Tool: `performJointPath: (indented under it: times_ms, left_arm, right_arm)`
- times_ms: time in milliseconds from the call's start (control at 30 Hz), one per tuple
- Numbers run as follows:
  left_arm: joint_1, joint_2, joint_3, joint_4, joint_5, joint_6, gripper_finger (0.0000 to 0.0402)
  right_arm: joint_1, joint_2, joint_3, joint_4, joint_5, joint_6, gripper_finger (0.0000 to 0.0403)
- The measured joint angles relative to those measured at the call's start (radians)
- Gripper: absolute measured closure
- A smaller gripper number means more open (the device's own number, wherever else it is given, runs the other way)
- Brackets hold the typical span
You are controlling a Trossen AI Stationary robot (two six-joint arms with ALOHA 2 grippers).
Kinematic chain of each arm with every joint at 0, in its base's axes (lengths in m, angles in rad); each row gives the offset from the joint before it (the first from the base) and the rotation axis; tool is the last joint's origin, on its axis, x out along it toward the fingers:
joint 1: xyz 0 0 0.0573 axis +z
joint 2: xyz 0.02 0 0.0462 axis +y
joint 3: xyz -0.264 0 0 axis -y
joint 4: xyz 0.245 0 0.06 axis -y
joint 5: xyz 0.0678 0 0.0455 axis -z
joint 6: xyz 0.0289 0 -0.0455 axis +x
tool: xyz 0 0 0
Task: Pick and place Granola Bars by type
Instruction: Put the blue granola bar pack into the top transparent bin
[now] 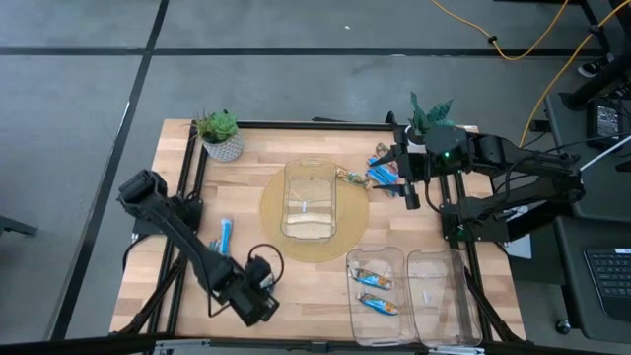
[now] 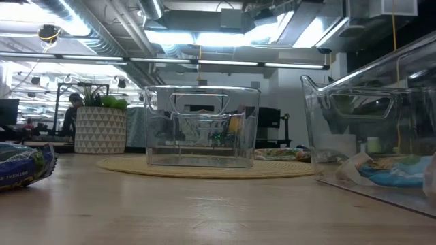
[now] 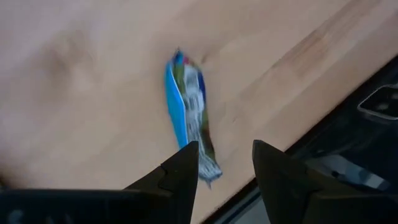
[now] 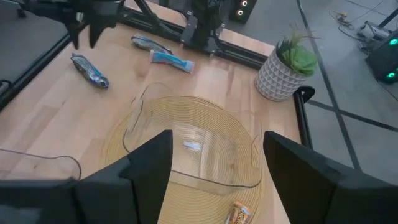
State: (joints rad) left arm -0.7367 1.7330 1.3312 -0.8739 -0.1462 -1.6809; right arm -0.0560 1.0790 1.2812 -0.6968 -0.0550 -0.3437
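Left claw (image 3: 224, 163), fingers apart and empty, hovers over blue granola bar (image 3: 189, 115) at lower left of worktop (image 1: 158, 247): centre over bar's middle before closing; right claw (image 4: 214, 158) released to the right of centre bin (image 4: 186, 149).

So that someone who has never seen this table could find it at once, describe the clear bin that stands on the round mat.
Start at the wooden table and find the round woven mat near its middle. On that mat stands a tall clear bin, apparently empty. Unlike the two clear bins side by side at the table's front right corner, it stands alone on the mat.
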Motion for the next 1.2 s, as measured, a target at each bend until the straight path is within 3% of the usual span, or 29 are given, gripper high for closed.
performJointPath:
  times_ms: [267, 700, 1200]
  left_arm:
    - [-0.029, 0.121, 0.000, 0.107, 0.067, -0.097, 0.0247]
    - [-0.028, 0.168, 0.000, 0.044, 0.061, -0.211, 0.0151]
    - [-0.018, 0.174, 0.000, -0.045, 0.074, -0.201, 0.0145]
  right_arm:
    - [-0.001, 0.000, 0.000, 0.005, -0.028, -0.054, 0.0150]
    - [-0.001, 0.000, 0.000, -0.015, -0.055, -0.060, 0.0150]
    - [-0.018, 0.000, 0.000, -0.033, -0.054, -0.081, 0.0150]
